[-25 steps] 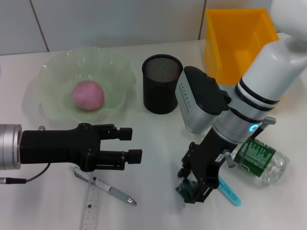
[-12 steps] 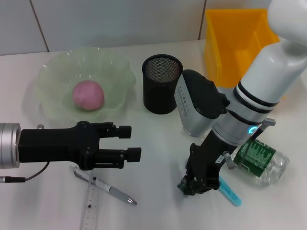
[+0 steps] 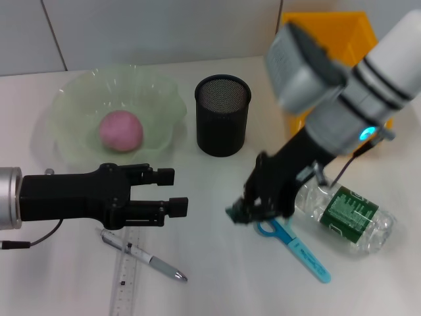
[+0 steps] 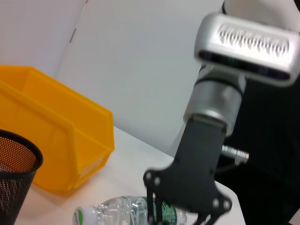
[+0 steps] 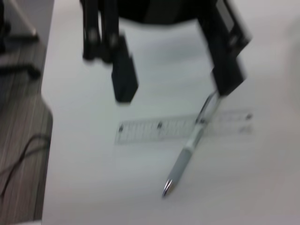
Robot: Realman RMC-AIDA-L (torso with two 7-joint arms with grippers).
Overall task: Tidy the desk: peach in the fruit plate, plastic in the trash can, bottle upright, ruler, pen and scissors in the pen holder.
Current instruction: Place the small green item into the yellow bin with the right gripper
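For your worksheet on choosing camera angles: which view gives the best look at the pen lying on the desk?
The right wrist view: the pen shows whole and unobstructed, lying across the ruler. In the head view the pen is smaller, near the lower edge below the left gripper. The left wrist view does not show it.

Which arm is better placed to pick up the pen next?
Left. The left gripper, open, hovers well above the pen and ruler; the right gripper is over by the scissors.
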